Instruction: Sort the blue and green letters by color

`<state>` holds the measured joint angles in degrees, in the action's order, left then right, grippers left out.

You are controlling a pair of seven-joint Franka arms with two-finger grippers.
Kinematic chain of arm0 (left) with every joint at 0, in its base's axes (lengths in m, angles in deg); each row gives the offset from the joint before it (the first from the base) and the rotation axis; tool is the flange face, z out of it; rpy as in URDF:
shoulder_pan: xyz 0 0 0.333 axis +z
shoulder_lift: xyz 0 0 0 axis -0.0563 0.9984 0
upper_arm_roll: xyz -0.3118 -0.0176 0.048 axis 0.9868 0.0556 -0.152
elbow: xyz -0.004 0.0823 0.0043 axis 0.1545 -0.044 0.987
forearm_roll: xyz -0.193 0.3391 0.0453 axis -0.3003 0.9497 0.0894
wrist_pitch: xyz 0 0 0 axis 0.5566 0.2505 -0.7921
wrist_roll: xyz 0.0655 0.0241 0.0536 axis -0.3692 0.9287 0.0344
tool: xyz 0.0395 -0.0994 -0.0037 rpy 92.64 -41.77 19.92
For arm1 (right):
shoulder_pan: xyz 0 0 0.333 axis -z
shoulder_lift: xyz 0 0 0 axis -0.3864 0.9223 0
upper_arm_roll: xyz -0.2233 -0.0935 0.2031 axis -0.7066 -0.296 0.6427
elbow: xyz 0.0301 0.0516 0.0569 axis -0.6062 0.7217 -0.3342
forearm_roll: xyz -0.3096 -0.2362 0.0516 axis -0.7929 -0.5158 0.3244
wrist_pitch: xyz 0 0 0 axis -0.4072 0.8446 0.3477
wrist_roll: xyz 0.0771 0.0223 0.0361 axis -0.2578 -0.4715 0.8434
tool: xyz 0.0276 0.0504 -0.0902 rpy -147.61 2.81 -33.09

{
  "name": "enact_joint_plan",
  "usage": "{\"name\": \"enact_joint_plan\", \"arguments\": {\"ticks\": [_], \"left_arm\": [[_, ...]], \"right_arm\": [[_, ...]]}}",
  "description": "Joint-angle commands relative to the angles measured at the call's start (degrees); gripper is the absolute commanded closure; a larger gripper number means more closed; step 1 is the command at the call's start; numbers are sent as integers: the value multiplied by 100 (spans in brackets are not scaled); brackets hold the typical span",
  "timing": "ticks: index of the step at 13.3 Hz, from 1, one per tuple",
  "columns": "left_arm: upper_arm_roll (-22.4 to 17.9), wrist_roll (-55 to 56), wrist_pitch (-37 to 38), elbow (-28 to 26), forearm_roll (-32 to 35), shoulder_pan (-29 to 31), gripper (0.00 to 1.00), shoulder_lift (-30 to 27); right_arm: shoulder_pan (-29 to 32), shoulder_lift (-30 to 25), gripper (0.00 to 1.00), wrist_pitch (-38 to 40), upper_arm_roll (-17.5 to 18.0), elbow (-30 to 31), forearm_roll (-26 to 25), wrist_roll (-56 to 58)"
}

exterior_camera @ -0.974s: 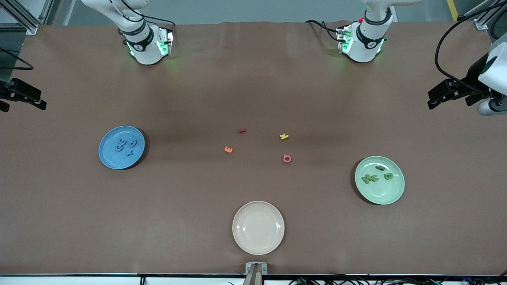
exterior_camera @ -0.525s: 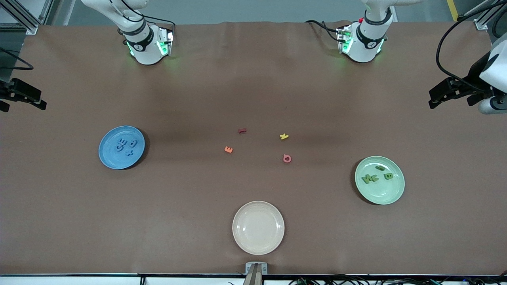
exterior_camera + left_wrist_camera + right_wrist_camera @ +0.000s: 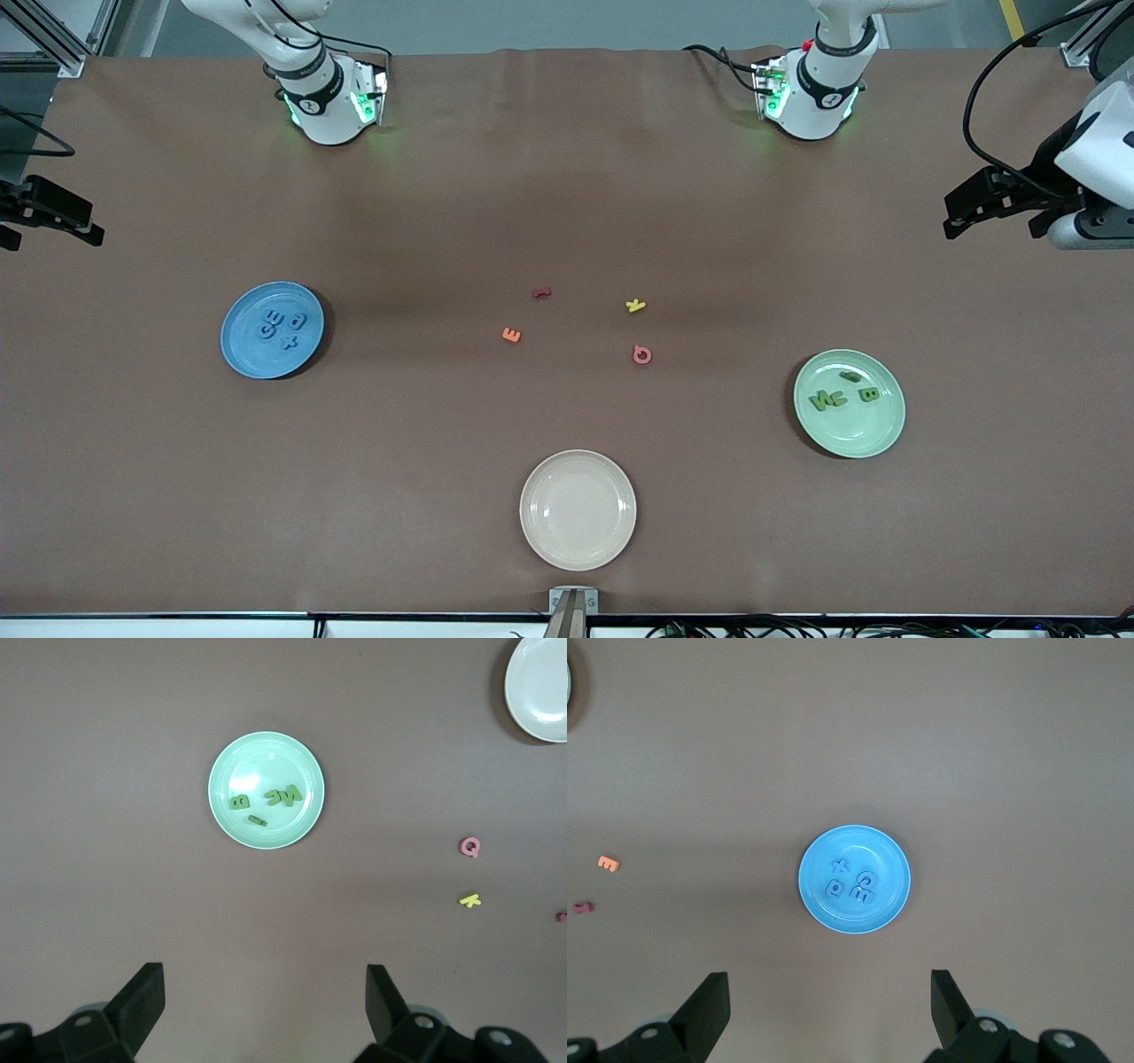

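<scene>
Letters of the two task colours already lie sorted, so the layout reads as a finished job. Nearest the front camera sits the cream plate (image 3: 578, 509), bare, most likely because no colour was assigned to it. Farther up, toward the left arm's end, the green plate (image 3: 849, 403) holds the green letters (image 3: 842, 392), grouped near its middle; toward the right arm's end, the blue plate (image 3: 271, 330) holds the blue letters (image 3: 285, 328) in one cluster. Each colour matches its plate, which I judge to be the point of the placement.

Between the two plates, on the bare table (image 3: 443, 221), lie the pink Q (image 3: 642, 355), orange E (image 3: 511, 334), yellow K (image 3: 635, 306) and dark red letter (image 3: 541, 292), left loose since they belong to neither colour.

Both arms wait, pulled out to the table's ends. The left gripper (image 3: 266, 997) hangs high, looking down on the green plate, fingers wide apart and empty; the right gripper (image 3: 830, 997) does likewise above the blue plate.
</scene>
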<state>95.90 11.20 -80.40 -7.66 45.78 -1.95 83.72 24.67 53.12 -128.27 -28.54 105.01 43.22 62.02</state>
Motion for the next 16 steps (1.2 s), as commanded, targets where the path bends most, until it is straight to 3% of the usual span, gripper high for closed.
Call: {"name": "enact_joint_plan", "arguments": {"ticks": [1, 11, 16], "left_arm": [[22, 24, 43, -3, -76, 5, 0, -44], [83, 332, 122, -38, -50, 92, 0, -79], [48, 139, 140, -12, 293, 101, 0, -176]], "right_arm": [[-18, 75, 0, 111, 13, -174, -88, -59], [-18, 75, 0, 111, 13, -174, -88, -59], [-36, 75, 0, 111, 13, -174, -88, -59]]}}
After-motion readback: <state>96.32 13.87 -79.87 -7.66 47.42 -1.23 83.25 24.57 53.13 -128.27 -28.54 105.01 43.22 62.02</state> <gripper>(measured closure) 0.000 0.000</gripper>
